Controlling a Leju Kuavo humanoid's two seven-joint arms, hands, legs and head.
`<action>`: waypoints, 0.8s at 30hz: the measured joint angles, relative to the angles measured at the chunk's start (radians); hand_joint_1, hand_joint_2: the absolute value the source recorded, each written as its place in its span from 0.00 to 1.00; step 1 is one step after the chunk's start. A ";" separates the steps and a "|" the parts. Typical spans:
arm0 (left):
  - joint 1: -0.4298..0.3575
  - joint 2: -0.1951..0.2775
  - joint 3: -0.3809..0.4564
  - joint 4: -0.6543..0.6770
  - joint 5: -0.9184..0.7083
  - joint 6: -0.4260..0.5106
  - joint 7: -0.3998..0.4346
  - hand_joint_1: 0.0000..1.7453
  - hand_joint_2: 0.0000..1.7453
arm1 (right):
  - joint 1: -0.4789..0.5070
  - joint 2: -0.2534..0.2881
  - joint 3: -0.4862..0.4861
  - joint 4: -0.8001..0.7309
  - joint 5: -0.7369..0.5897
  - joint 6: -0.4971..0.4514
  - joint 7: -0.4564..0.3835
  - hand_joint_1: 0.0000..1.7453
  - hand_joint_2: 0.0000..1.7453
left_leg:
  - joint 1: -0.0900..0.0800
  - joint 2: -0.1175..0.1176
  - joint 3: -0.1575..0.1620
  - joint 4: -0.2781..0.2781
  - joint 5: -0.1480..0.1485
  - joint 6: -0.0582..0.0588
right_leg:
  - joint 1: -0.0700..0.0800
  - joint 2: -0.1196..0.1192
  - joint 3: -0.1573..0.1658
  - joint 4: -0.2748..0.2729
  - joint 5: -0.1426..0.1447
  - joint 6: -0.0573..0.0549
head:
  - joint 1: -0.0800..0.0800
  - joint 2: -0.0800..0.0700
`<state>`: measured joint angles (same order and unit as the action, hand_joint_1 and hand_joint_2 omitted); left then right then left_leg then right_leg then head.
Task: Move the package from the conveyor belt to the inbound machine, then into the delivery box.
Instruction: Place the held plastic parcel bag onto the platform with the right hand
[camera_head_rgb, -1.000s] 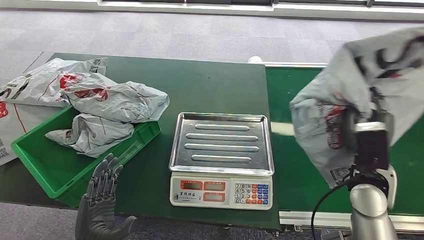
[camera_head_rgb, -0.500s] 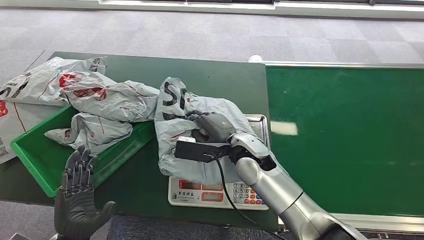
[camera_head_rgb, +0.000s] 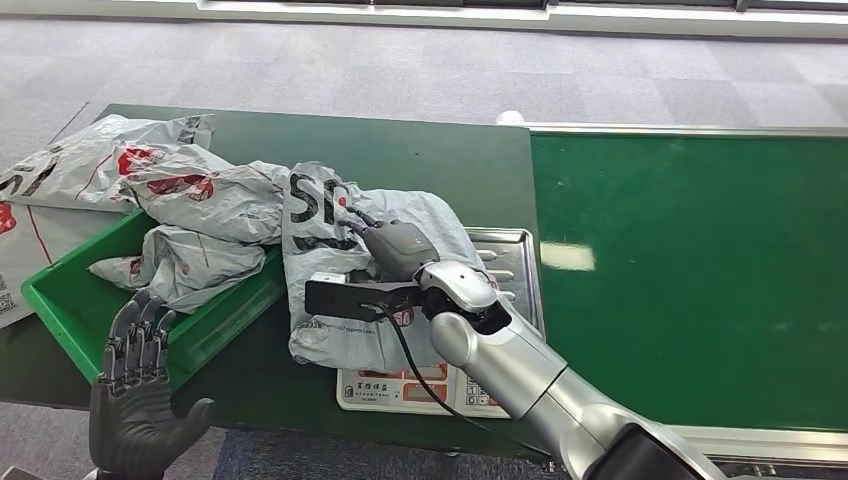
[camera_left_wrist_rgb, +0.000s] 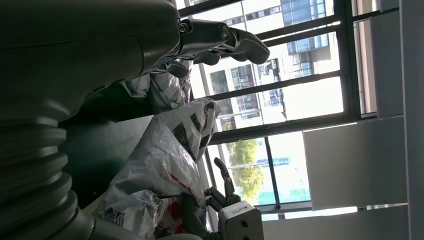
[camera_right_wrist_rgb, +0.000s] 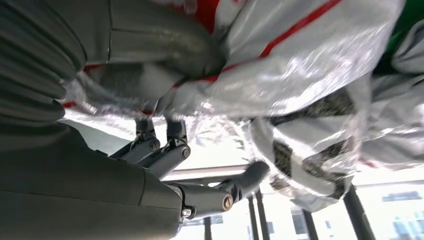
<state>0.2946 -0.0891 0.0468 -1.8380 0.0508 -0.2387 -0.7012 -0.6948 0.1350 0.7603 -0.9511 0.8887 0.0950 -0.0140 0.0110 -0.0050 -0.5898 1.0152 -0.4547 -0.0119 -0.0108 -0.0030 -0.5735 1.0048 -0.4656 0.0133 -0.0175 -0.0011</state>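
Head view, left to right. At the counter's (camera_head_rgb: 420, 150) left edge, several grey plastic mail bags (camera_head_rgb: 95, 165) with red and black print lie in a heap, partly spilling into a green delivery box (camera_head_rgb: 75, 315) that sits at the front-left corner. Another crumpled bag (camera_head_rgb: 185, 265) lies inside the box.

Below the counter's front edge, the left hand (camera_head_rgb: 135, 400) is raised upright w/ fingers straight and spread, holding nothing. The left wrist view shows the same hand (camera_left_wrist_rgb: 150, 35) w/ fingers extended, touching nothing.

Near the counter's middle, the package (camera_head_rgb: 340, 270), a grey poly bag w/ bold black lettering, is under the right hand (camera_head_rgb: 395, 250). The bag hangs over the left edge of the inbound machine (camera_head_rgb: 440, 385), a steel-tray scale w/ red displays and a keypad on its front, and nearly reaches the box's right rim. The right wrist view shows the hand (camera_right_wrist_rgb: 165, 150) w/ its thumb pressed into the plastic and dark fingers extended, clear of the bag. The silver right arm (camera_head_rgb: 520, 375) crosses the scale from the front-right.

At the right, the green conveyor belt (camera_head_rgb: 690, 270) butts against the counter's right edge.
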 joint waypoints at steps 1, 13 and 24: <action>-0.008 0.002 0.000 0.005 0.000 0.002 0.000 0.00 1.00 | -0.007 0.001 0.000 0.013 0.008 -0.001 0.007 0.00 0.00 | 0.000 0.000 0.000 0.000 0.000 0.000 | 0.000 0.000 0.000 0.000 0.000 0.000 | 0.000 0.000; -0.036 0.018 -0.016 0.033 -0.019 0.027 0.024 0.00 1.00 | -0.092 0.017 0.009 0.179 0.031 0.143 0.085 0.00 0.50 | 0.000 0.001 0.000 0.000 0.001 -0.001 | 0.000 0.001 -0.001 0.000 0.001 -0.001 | 0.000 0.000; -0.144 0.041 -0.069 0.050 -0.197 0.180 0.120 0.00 1.00 | -0.044 -0.023 -0.115 0.055 -0.402 -0.101 -0.216 0.00 0.50 | 0.000 -0.001 0.000 0.001 0.002 -0.001 | 0.000 -0.001 -0.001 0.000 0.002 -0.001 | 0.000 0.000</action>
<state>0.1510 -0.0482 -0.0221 -1.7880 -0.1466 -0.0584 -0.5810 -0.7387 0.1120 0.6453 -0.8959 0.4866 -0.0063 -0.2296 0.0113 -0.0060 -0.5901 1.0160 -0.4528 -0.0129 -0.0105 -0.0040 -0.5749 1.0048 -0.4637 0.0126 -0.0177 -0.0011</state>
